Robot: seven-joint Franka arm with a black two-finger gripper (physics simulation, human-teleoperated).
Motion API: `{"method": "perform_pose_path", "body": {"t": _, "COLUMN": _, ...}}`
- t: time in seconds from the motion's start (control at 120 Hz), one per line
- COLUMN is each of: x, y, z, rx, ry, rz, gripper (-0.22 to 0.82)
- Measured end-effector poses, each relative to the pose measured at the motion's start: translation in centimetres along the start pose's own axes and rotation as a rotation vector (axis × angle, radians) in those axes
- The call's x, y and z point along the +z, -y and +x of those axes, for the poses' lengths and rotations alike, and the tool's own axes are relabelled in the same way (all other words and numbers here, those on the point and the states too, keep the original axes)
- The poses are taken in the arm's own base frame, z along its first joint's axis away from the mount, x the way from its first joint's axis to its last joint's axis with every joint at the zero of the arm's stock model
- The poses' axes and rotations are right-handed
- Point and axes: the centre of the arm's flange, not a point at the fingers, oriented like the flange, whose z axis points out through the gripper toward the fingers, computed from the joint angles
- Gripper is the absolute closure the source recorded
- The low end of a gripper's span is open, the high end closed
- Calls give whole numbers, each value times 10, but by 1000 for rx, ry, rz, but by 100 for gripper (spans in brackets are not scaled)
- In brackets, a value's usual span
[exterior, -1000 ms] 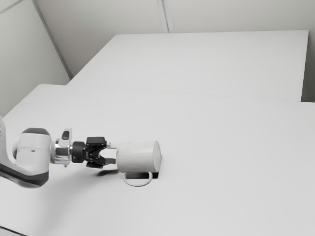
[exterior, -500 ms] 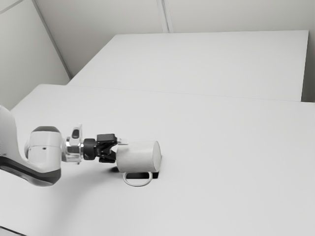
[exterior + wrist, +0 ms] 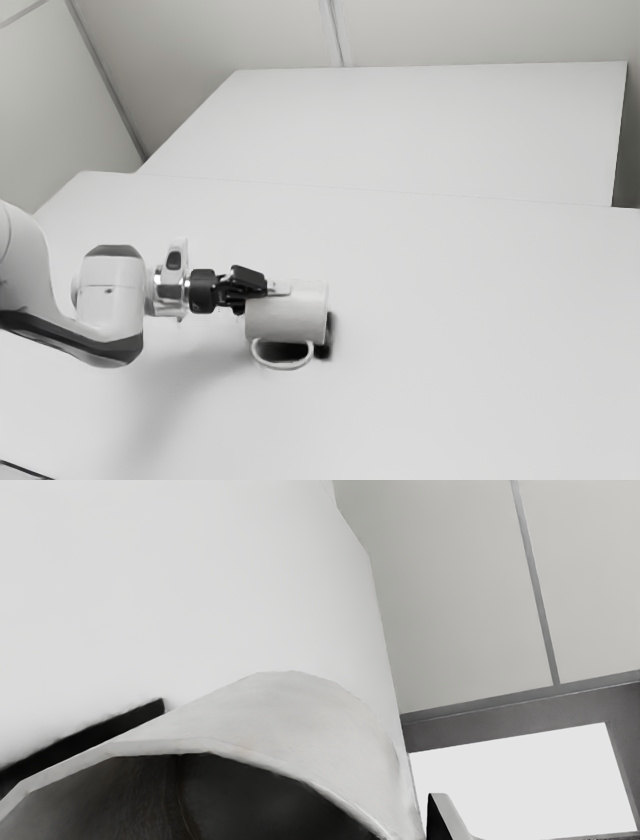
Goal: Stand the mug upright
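Over the white table [image 3: 460, 350], near pale walls [image 3: 200, 80], end effector [image 3: 280, 288] tight on the mug [image 3: 285, 318].

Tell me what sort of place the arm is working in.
Probably a plain indoor workroom or lab: a white table, a second white table beyond it, and pale walls divided by a straight grey strip.
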Motion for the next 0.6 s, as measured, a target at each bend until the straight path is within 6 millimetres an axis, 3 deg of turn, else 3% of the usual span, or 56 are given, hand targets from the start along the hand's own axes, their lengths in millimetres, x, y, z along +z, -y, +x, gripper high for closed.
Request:
{"method": "perform_pose_path", "body": {"t": 0.208, "x": -6, "y": -66, "z": 88, "rx": 233, "ry": 51, "rz": 54, "gripper": 76}}
{"method": "perform_pose_path", "body": {"t": 0.367, "x": -26, "y": -132, "z": 153, "rx": 556, "ry": 342, "rz": 390, "gripper": 77}}
{"method": "perform_pose_path", "body": {"t": 0.433, "x": -34, "y": -139, "z": 164, "rx": 626, "ry": 476, "rz": 577, "gripper": 77}}
{"method": "perform_pose_path", "body": {"t": 0.5, "x": -35, "y": -133, "z": 166, "rx": 638, "ry": 586, "rz": 741, "gripper": 77}}
{"method": "perform_pose_path", "body": {"t": 0.6, "x": -19, "y": -129, "z": 161, "rx": 629, "ry": 673, "rz": 906, "gripper": 78}}
